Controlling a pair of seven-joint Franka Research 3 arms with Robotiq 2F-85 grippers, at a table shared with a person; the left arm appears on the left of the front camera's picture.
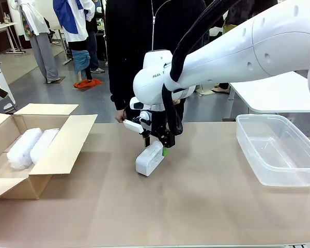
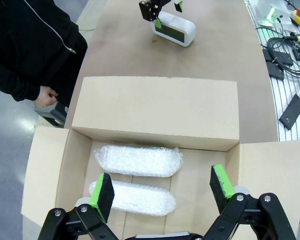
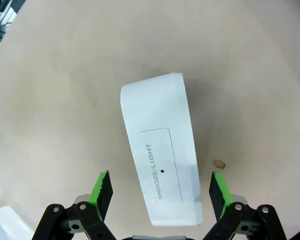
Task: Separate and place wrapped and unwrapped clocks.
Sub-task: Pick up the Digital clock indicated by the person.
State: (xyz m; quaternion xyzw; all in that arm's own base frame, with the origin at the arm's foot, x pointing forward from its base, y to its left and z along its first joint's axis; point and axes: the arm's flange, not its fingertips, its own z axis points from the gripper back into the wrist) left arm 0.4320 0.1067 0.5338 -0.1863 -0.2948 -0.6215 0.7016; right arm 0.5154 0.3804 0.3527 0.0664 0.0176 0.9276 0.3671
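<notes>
The unwrapped clock (image 1: 149, 158), a bare white block with a SNOOZE/LIGHT bar on top, lies mid-table. My right gripper (image 1: 156, 146) hangs open just above its far end. In the right wrist view the clock (image 3: 162, 150) lies between the green pads (image 3: 104, 189), with a gap on each side. Two bubble-wrapped clocks (image 1: 24, 148) (image 1: 44, 144) lie side by side in the cardboard box (image 1: 67, 142) at the left. My left gripper (image 2: 161, 186) hovers open over that box, above the wrapped clocks (image 2: 138, 160) (image 2: 135, 198). The bare clock (image 2: 175, 29) shows far off there.
A clear plastic bin (image 1: 299, 178) stands empty at the right of the table. A person in black stands at the far edge, one hand (image 1: 119, 117) near the table. The box flaps lie open. Cables and small black devices (image 2: 277, 50) lie on a side surface.
</notes>
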